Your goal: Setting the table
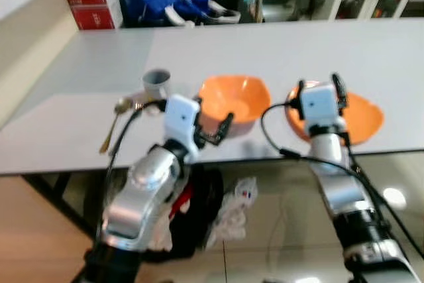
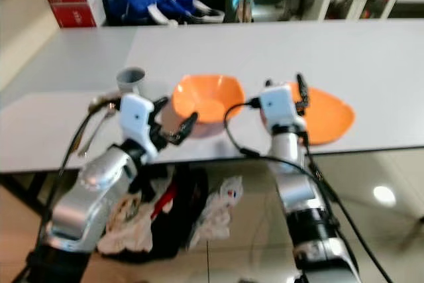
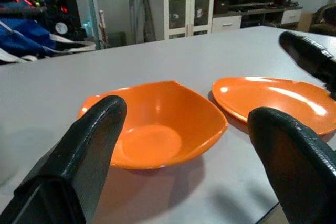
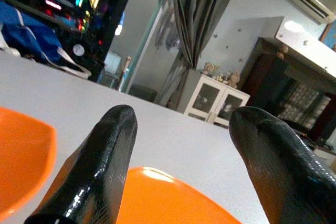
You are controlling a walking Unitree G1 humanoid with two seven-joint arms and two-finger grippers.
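White table (image 1: 278, 51), left tool (image 1: 213, 124) spread before orange bowl (image 1: 233, 101), right tool (image 1: 320, 87) over plate (image 1: 364, 117)

Both eye views look forward and down from the head at the near edge of the table (image 1: 278, 51), sharing the same scene. The left wrist view sits low and close, facing across the bowl (image 3: 157, 124) and plate (image 3: 278, 100). The right wrist view skims over the plate toward the far room.
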